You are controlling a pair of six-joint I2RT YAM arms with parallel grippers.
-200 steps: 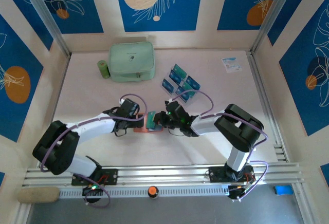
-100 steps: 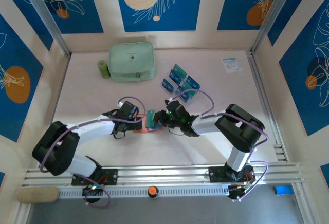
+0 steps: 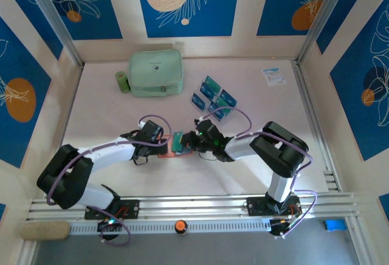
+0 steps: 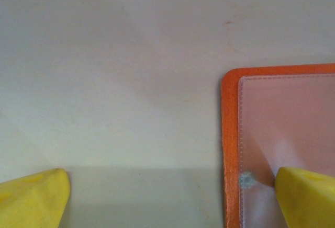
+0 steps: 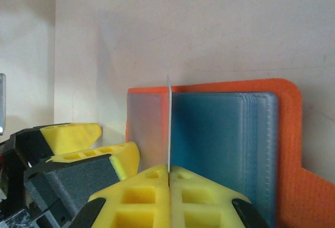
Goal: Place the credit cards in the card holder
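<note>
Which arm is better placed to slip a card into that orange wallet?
Right. The right pincer is shut on a card, held edge-on over the open orange wallet. The left pincer is open, one finger at its clear pocket.

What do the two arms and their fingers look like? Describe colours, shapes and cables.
The left arm and right arm match: white links, black joints, and a loose lilac cable looping along each. The left fingers and right fingers are bright yellow, and the right ones show square moulded recesses.
</note>
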